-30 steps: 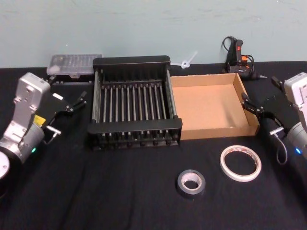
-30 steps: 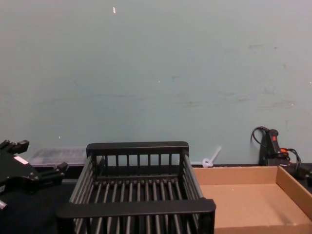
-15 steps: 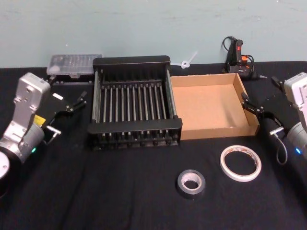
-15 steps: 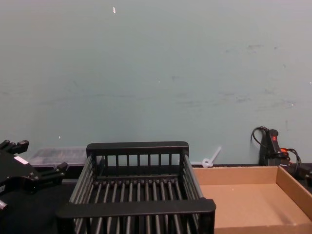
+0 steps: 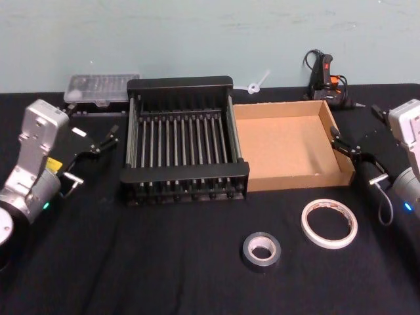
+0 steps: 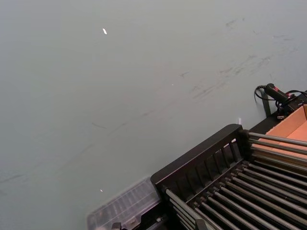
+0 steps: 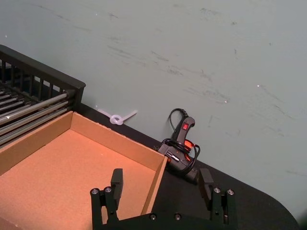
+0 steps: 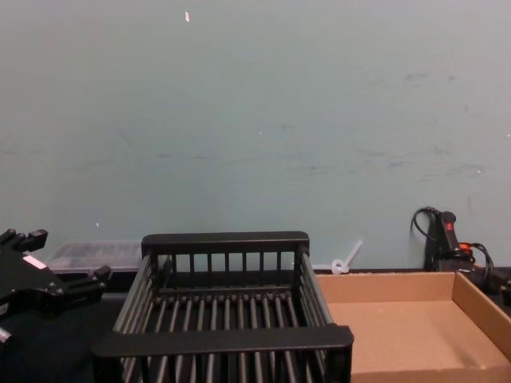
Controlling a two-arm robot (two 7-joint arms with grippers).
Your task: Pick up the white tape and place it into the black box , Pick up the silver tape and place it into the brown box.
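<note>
The white tape point(image 5: 329, 224) lies flat on the black table, in front of the brown box point(image 5: 298, 178). Left of it and nearer to me sits the silver tape point(image 5: 260, 251). The black box point(image 5: 179, 83) stands left of the brown box and touches it; both boxes hold nothing. My left gripper point(image 5: 98, 131) hovers open to the left of the black box point(image 8: 225, 242), and in the chest view the left gripper point(image 8: 64, 257) is at the lower left. My right gripper point(image 7: 160, 181) stands open beside the brown box's point(image 7: 115, 142) right wall, well behind the white tape.
A black glue gun point(image 5: 326, 75) with its cord rests at the back right by the wall. A clear plastic case point(image 5: 102, 88) sits behind the black box's left corner. A white plastic tie point(image 5: 256, 84) lies against the wall behind the boxes.
</note>
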